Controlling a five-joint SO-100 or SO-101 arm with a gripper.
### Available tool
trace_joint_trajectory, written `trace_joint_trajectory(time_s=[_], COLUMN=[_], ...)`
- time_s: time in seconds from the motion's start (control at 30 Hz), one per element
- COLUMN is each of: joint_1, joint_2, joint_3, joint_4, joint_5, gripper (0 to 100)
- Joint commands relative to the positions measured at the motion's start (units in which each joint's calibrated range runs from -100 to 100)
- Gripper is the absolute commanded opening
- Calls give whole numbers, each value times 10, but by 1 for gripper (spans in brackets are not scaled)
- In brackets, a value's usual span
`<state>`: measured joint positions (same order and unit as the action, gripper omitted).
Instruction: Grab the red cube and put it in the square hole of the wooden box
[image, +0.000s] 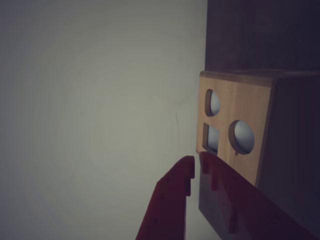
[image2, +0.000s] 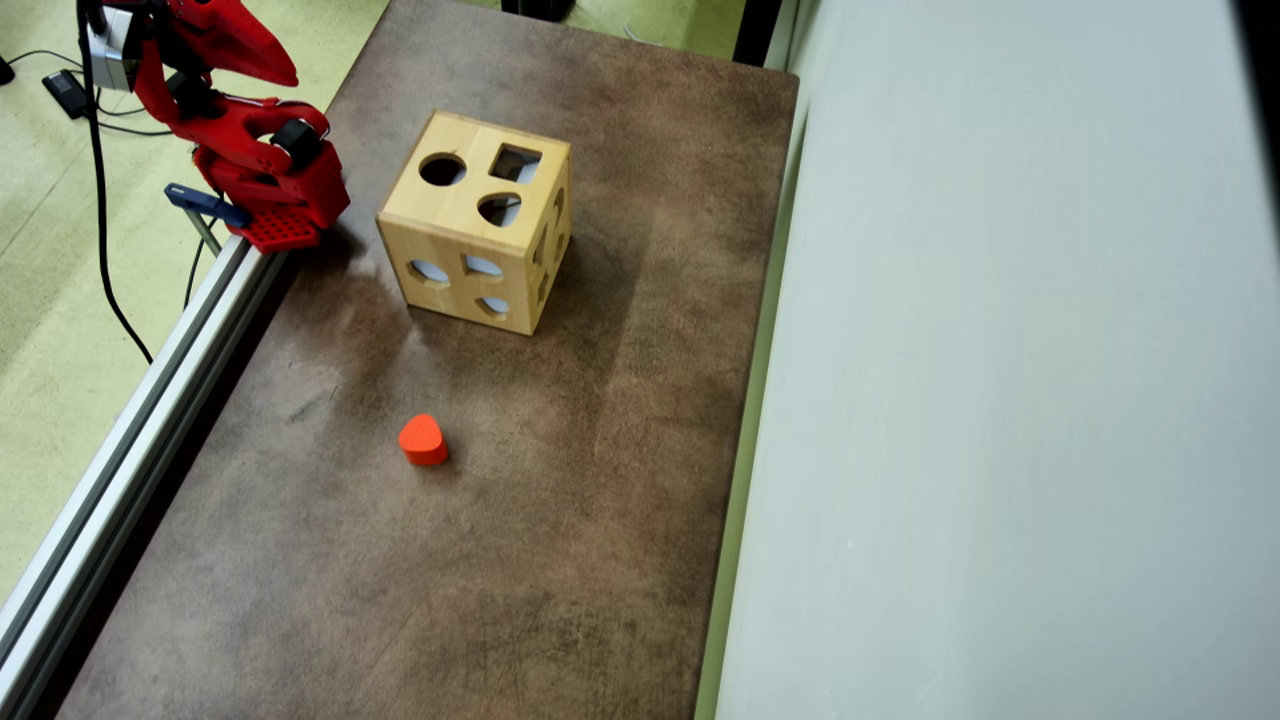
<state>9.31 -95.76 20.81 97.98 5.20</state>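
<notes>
Red cube is nowhere to be seen on the table in either view; the only small block visible is an orange-red rounded heart-like block (image2: 423, 440), lying alone on the brown tabletop (image2: 560, 560), well apart from the wooden box (image2: 475, 225) and nearer the bottom of the overhead view. That box stands upright toward the top of the overhead view, its upper face carrying a round cutout (image2: 442, 169), the square hole (image2: 515, 163) to its right and a rounded-triangle cutout (image2: 499, 209) below them; whether anything lies inside cannot be told. More cutouts show on its two visible side faces. The red arm (image2: 255, 150) is folded up at the table's upper left corner, beside the box and not touching it, next to an aluminium rail (image2: 150, 400) along the table's left edge. In the wrist view the gripper (image: 196, 162) points toward the box (image: 235, 120), its two red fingertips nearly together with only a thin gap between them and nothing held. A pale grey wall (image2: 1000, 400) runs along the table's right side in the overhead view.
</notes>
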Motion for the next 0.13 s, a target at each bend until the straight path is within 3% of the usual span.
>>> trace_joint_trajectory(time_s=[0.0, 0.1], joint_1=[-1, -1], joint_2=[2, 2], joint_3=[1, 1], joint_4=[2, 2], joint_5=[2, 2], gripper=[3, 3])
